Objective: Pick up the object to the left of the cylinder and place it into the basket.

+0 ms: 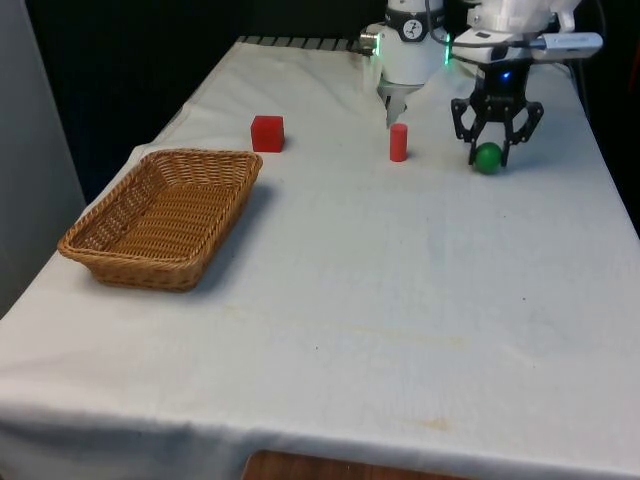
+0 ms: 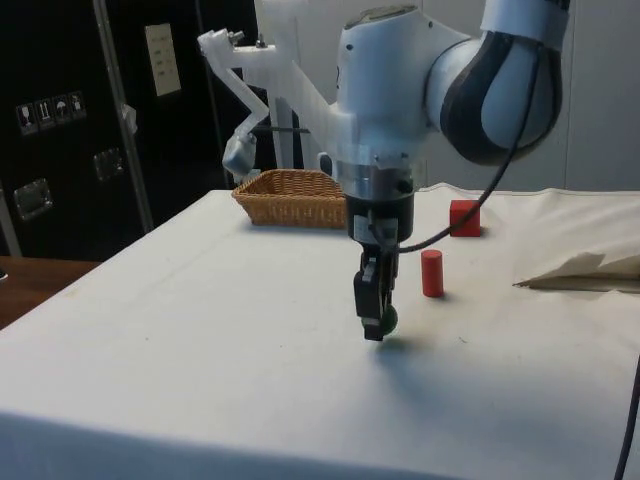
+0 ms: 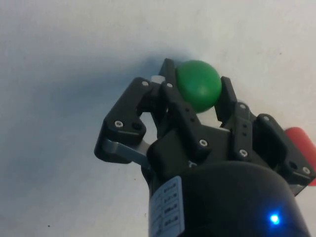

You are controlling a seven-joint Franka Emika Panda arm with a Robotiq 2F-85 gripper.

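- Gripping the small green ball (image 3: 198,85), my black gripper (image 1: 493,150) has its two fingers (image 3: 168,84) pressed against the ball's opposite sides, as the wrist view shows plainly.
- In the side view I hang straight down from the white arm (image 2: 400,100) with the ball (image 2: 386,319) at my fingertips, right at the white-clothed tabletop (image 2: 200,330); I cannot tell whether the ball touches the cloth or sits just above it.
- In the front view the ball (image 1: 488,158) is at the far part of the tabletop (image 1: 350,330), towards the front view's right.
- Just beside it, towards the front view's left, a small red cylinder (image 1: 398,142) stands upright on the cloth, apart from both me and the ball.
- Further towards the front view's left, well apart from the cylinder, a small red cube (image 1: 267,133) rests on the cloth.
- Nearer the camera than the cube, at the front view's left edge of the tabletop, sits a shallow rectangular woven wicker basket (image 1: 120,255).
- In the side view the basket (image 2: 290,196) lies beyond my arm, with the cube (image 2: 464,218) and the cylinder (image 2: 431,273) on the side view's right.
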